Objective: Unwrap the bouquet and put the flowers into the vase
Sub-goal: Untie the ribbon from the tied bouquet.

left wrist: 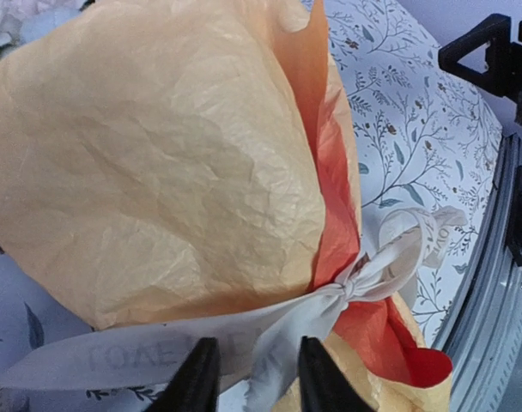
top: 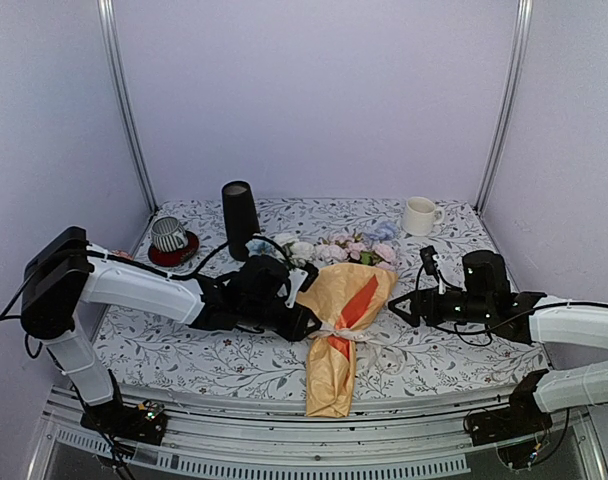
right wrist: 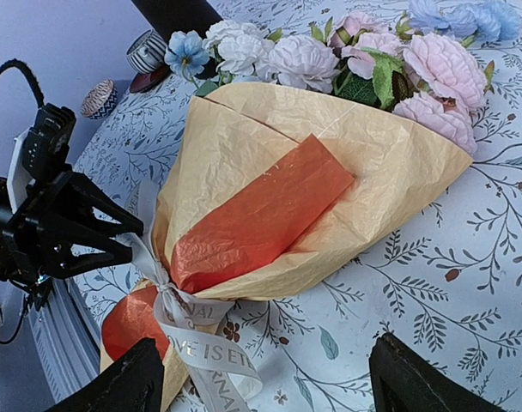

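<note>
While the bouquet (top: 346,300) lies flat on the counter (top: 444,360) between the two arms, its cream ribbon (left wrist: 373,275) is tied in a knot around the narrow part of the paper cone. The wide end points to the back of the counter and the narrow end reaches over the near edge. The flowers (right wrist: 304,60), white, pink and pale blue, are inside the paper and show only at the wide end, near the foot of the black vase (top: 240,215). The vase stands upright at the back, left of the middle.

The left fingers (left wrist: 197,382) are at the ribbon, on the left side of the bouquet. They are partly open: the two tips stand clearly apart, one long ribbon tail passes across just in front of them, and a fold of it hangs between them. Whether a tip touches the ribbon I cannot tell.

The right fingers (right wrist: 128,386) are spread wide and hold nothing. They are low over the counter on the right side of the bouquet, apart from the paper, and point toward the knot.

A white mug (top: 419,215) stands at the back right, and a striped cup (top: 168,233) on a red saucer (top: 176,256) is left of the vase
</note>
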Robot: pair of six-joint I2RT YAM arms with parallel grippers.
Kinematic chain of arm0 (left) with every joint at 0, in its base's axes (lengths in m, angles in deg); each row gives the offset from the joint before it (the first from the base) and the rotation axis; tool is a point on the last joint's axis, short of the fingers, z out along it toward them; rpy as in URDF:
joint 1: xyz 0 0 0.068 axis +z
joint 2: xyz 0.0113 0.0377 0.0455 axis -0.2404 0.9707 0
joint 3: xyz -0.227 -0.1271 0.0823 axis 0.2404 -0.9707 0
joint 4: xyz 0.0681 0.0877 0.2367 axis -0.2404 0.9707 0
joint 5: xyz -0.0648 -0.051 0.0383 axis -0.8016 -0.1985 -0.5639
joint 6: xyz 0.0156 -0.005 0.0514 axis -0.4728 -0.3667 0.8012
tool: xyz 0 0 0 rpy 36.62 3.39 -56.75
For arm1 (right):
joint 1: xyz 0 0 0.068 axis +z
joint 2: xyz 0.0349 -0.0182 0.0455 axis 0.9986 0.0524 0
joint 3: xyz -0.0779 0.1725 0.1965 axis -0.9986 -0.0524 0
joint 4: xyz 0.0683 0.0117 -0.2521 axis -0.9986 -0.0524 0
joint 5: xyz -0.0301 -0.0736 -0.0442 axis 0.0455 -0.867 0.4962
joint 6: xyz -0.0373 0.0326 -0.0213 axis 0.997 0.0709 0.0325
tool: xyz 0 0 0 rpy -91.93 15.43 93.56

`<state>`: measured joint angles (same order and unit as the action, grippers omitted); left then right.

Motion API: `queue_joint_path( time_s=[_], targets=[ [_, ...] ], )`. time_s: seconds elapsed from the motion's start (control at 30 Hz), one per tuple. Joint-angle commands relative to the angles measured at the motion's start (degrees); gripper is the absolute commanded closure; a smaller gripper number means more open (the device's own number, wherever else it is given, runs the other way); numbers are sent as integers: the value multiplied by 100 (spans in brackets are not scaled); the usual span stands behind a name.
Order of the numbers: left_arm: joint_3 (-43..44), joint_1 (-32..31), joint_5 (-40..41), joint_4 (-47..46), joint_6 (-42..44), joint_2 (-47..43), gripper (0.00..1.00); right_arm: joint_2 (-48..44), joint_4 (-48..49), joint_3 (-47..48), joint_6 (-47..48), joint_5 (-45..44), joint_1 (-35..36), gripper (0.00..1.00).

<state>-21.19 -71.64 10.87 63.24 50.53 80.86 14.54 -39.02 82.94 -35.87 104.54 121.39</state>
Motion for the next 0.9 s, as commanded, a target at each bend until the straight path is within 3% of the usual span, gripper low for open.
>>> queue_joint_path(
  time_s=[0.0, 0.07, 0.1, 0.5, 0.87],
  targets=[
    [-5, -59, -329, 30, -164, -108, 79, 54, -71, 33, 12, -79, 27, 15],
    [36, -62, -415, 23, -142, -129, 96, 81, -62, 39, -6, -42, 25, 15],
    [56, -58, -424, 29, -134, -145, 100, 82, -65, 34, -14, -16, 24, 15],
    [-95, -62, -484, -211, -58, -506, 100, 203, -632, 70, -224, 542, 33, 16],
    [-298, -65, -805, -949, -104, -673, 100, -180, -384, -782, -1043, 920, 136, 17]
  ],
)
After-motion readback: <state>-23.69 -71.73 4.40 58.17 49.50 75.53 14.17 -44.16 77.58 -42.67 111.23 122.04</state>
